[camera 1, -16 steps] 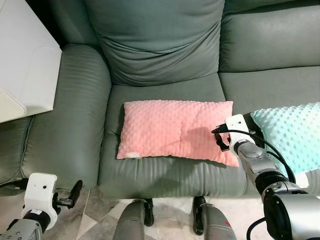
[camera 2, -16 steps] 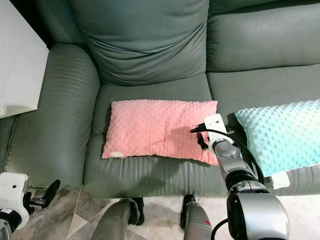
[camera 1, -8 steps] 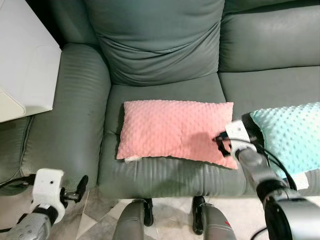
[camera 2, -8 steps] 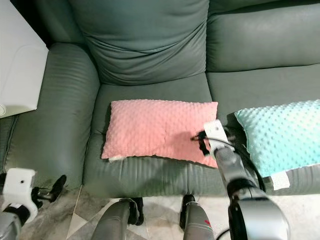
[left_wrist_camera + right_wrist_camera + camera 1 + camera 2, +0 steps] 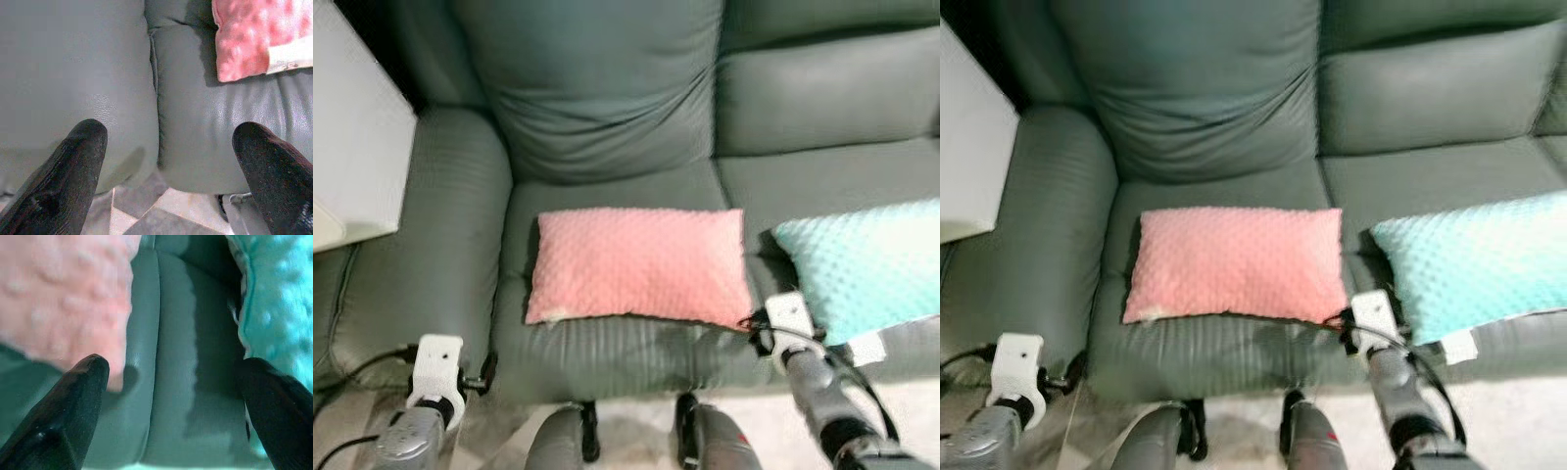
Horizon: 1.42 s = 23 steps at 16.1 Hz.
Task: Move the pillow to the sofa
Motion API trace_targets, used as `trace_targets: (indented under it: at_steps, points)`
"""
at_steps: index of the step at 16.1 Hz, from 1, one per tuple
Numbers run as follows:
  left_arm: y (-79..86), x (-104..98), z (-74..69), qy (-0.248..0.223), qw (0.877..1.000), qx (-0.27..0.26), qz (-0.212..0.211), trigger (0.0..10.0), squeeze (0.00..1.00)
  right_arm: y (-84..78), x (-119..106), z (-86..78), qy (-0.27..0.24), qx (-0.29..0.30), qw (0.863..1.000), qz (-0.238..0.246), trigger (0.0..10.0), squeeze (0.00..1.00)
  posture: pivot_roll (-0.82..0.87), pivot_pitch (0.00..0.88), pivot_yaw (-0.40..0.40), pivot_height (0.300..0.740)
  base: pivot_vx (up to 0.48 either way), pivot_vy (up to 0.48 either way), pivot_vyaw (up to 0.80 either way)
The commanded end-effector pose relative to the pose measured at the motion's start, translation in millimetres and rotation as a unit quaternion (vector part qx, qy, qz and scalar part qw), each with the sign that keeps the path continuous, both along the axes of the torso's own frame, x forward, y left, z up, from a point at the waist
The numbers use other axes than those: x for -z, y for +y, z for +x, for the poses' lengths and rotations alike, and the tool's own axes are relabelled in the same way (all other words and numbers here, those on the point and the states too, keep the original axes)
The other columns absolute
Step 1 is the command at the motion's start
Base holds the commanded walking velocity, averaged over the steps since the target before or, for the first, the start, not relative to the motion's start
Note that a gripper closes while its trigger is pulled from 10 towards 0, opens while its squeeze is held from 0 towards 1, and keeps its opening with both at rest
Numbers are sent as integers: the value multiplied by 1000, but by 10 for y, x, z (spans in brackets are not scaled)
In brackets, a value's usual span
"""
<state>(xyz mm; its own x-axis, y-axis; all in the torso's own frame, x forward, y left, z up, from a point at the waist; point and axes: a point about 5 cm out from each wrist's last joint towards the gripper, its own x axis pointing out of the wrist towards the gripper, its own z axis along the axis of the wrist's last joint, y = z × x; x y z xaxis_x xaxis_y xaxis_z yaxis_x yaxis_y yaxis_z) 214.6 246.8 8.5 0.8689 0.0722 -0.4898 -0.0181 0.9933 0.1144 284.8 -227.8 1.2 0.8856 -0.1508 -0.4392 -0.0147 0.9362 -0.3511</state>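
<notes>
Pink pillow [image 5: 638, 264] flat on my sofa [image 5: 607, 98] seat's front edge, my right end effector [image 5: 171, 396] spread beside its corner, left end effector [image 5: 166, 161] spread, teal pillow [image 5: 862, 269] alongside

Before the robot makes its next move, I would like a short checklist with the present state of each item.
1. Pink pillow lies flat on the sofa seat: ok.
2. Right pincer is open and holds nothing, its fingers over the seam between the pink pillow and the teal pillow: ok.
3. Left pincer is open and holds nothing, low by the sofa's front near the armrest: ok.
4. Pink pillow sits wholly on the seat, not over the front edge: ok.
5. Teal pillow is fully supported on its cushion: cannot tell, its near edge reaches the seat front and the head views are blurred.
</notes>
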Motion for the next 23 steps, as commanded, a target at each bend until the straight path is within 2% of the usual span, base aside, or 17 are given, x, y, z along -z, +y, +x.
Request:
trace_targets:
  at_steps: [1,2,3,4,5,6,7,8,9,11,12,15,16,20,23]
  points:
    - [109,150,-69,25,999,-24,10,10000,0,55,97,-89,13,2,1000,13,10000,0,-8,130,49,740,0,0,0]
    - [109,150,-69,25,999,-24,10,10000,0,55,97,-89,13,2,1000,13,10000,0,-8,130,49,740,0,0,0]
    - [88,227,28,34,999,-33,15,10000,0,92,153,-139,25,-3,1000,18,10000,0,-46,75,30,740,0,0,0]
    - [64,274,108,40,998,-43,21,10000,0,157,220,-198,39,-18,999,24,10000,0,-57,55,24,740,0,0,0]
    - [31,336,141,51,997,-50,25,10000,0,271,291,-264,51,-42,996,52,10000,0,-68,34,18,740,0,0,0]
    - [-10,400,139,71,996,-53,32,10000,0,324,341,-311,66,-60,995,51,10000,0,-77,3,9,740,0,0,0]
    - [-95,491,130,97,993,-48,39,10000,0,356,426,-388,101,-70,992,37,10000,0,-86,0,-6,740,0,0,0]
    - [-128,538,100,111,992,-46,40,10000,0,386,466,-423,119,-74,990,32,10000,0,-88,0,-13,740,0,0,0]
    - [-146,610,41,136,988,-59,36,10000,0,435,529,-482,151,-95,984,7,10000,0,-87,0,-24,740,0,0,0]
    - [-168,747,-131,186,979,-81,28,10000,0,497,601,-563,180,-90,979,31,10000,0,-79,0,-33,740,0,0,0]
    - [-217,808,-208,208,975,-75,28,10000,0,482,610,-571,184,-58,980,55,10000,0,-80,0,-34,740,0,0,0]
    - [-346,880,-281,235,971,-53,15,10000,0,453,596,-546,190,-61,979,45,10000,0,-90,0,-29,740,0,0,0]
    - [-314,885,-299,238,968,-74,7,10000,0,425,605,-559,197,-46,978,52,10000,0,-88,0,-32,740,0,0,0]
    - [-272,893,-329,247,966,-75,3,10000,0,332,704,-734,228,-8,971,71,10000,0,-80,0,-30,740,0,0,0]
    - [-229,907,-377,254,964,-80,0,10000,0,274,732,-800,241,-12,968,62,10000,0,-81,0,-25,740,0,0,0]
